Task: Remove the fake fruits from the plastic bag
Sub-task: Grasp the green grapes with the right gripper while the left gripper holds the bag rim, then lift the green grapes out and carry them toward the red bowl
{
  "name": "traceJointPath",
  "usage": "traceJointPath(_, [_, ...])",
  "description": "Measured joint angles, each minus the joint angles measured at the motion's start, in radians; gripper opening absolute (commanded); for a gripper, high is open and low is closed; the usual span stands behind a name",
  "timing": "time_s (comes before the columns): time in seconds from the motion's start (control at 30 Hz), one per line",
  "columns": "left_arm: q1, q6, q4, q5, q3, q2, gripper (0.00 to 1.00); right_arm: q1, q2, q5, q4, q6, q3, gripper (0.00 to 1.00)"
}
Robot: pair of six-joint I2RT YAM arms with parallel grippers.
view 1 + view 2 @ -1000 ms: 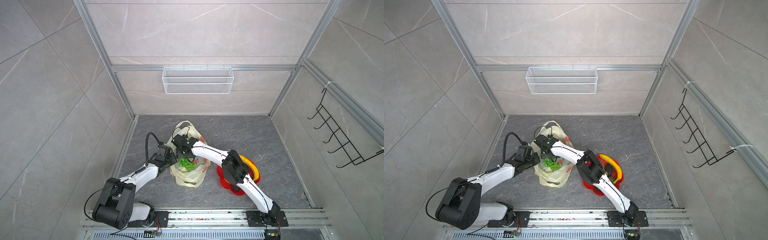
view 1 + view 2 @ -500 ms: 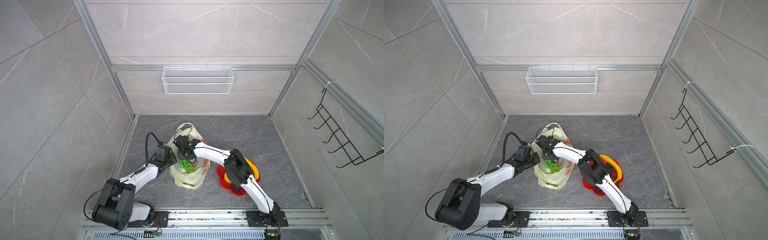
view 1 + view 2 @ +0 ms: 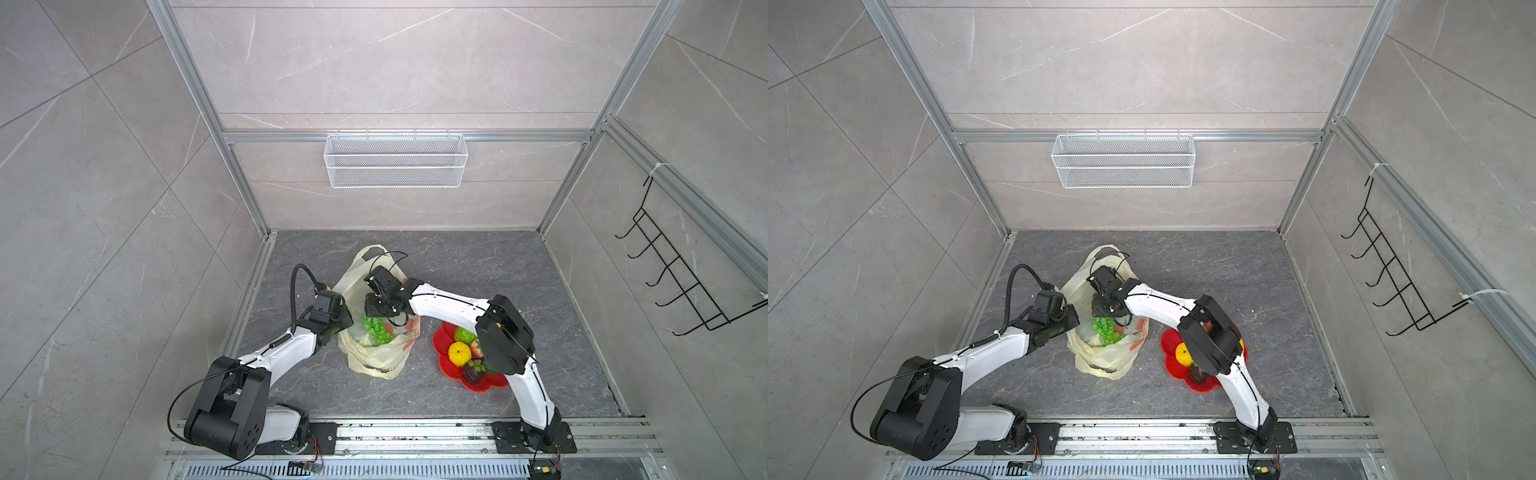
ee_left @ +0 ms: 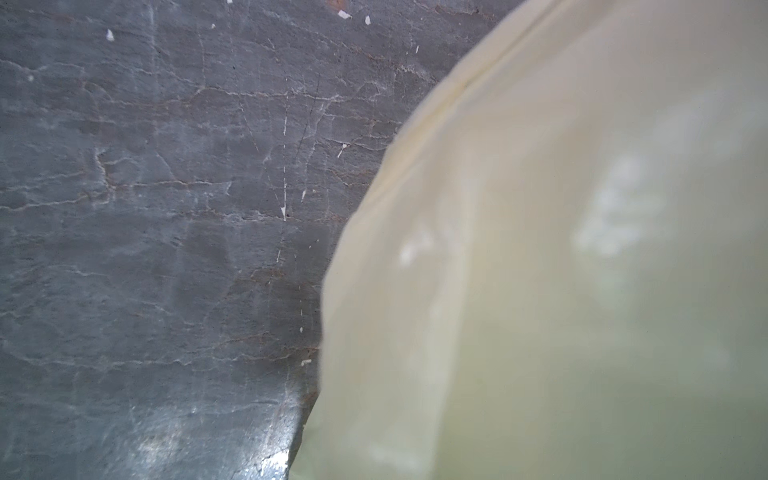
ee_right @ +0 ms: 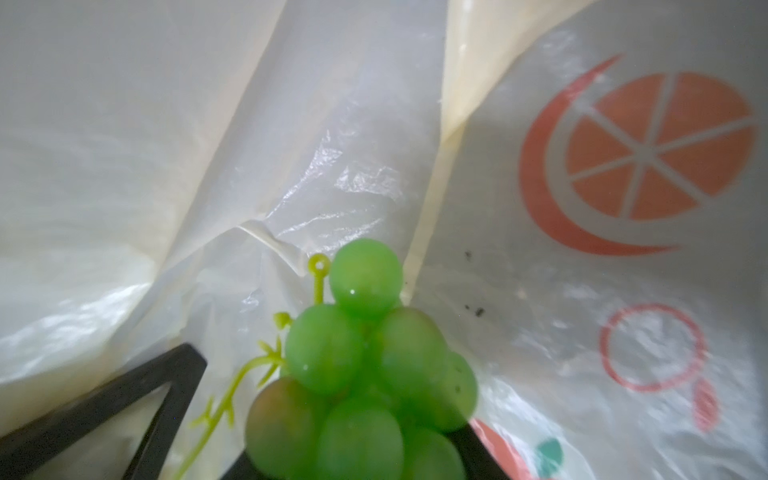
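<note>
The pale-yellow plastic bag [image 3: 374, 361] [image 3: 1104, 361] lies open on the grey floor. My right gripper [image 3: 380, 312] [image 3: 1106, 306] reaches down into its mouth. In the right wrist view the green grape bunch [image 5: 361, 374] fills the gap between the black fingers [image 5: 166, 386], so the right gripper [image 5: 332, 419] is shut on it. The bunch [image 3: 376, 329] also shows green through the bag film. My left gripper [image 3: 345, 321] [image 3: 1071, 318] pinches the bag's left rim. The left wrist view shows only bag film [image 4: 540, 270] and floor. Other fake fruits lie on the plate.
A red flower-shaped plate [image 3: 441, 341] to the right of the bag holds a yellow citrus [image 3: 459, 352], a bumpy green fruit [image 3: 464, 335], a red-and-yellowish fruit and a dark brown piece [image 3: 472, 375]. The right arm's elbow hangs over it. A wire basket [image 3: 395, 166] and a hook rack [image 3: 681, 286] hang on the walls.
The right jaws have narrowed round the grape bunch inside the bag, and the right elbow has shifted a little to the right. The left arm has not moved.
</note>
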Motion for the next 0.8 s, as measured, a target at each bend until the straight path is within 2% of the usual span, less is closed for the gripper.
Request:
traceJointPath(0.17, [0.0,0.0,-0.002,-0.006,0.0,0.001,0.06,-0.049,-0.097,-0.031,0.076,0.003,-0.11,0.47])
traceJointPath(0.37, [0.002,0.0,-0.004,-0.013,0.0,0.008,0.06,-0.066,-0.189,-0.036,0.097,0.003,-0.159,0.47])
traceJointPath(0.8, [0.003,0.001,-0.006,-0.017,0.0,0.014,0.06,-0.106,-0.491,-0.005,0.027,-0.001,-0.276,0.47])
